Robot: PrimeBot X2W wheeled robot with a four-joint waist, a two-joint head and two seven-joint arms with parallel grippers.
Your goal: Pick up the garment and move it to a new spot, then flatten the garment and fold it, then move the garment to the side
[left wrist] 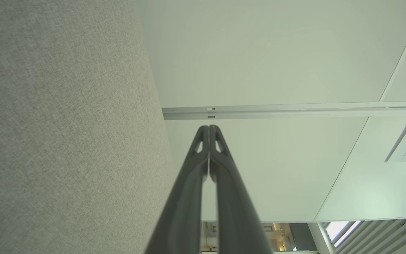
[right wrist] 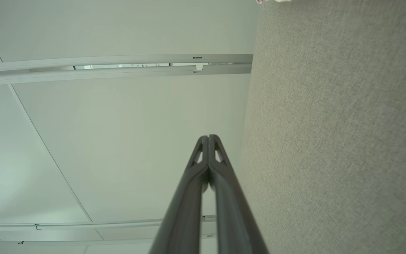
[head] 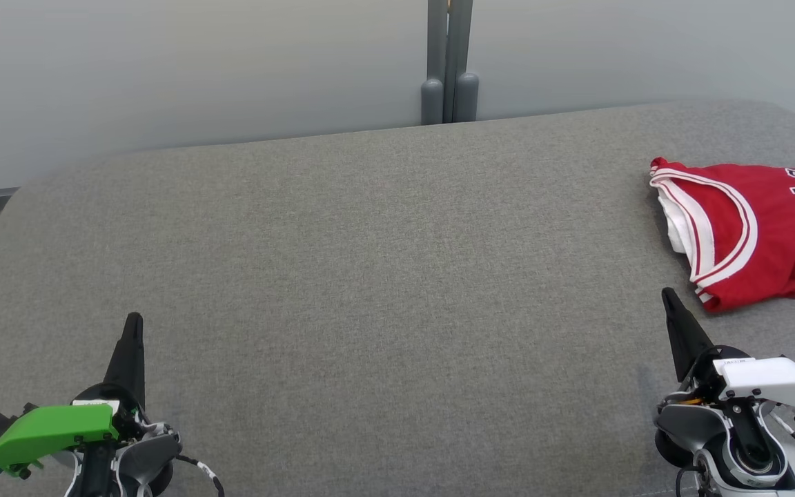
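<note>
Garment [head: 749, 231] lies by the grey surface's [head: 370, 276] right edge; left gripper [head: 134, 319] and right gripper [head: 666, 294] clenched empty, well apart.

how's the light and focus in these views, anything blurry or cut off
Head view: soft even light, barely any shadow, red jersey sharp but cropped by the right edge. Left wrist view: left gripper crisp at the tips, soft towards the bottom edge. Right wrist view: same for the right gripper.
</note>
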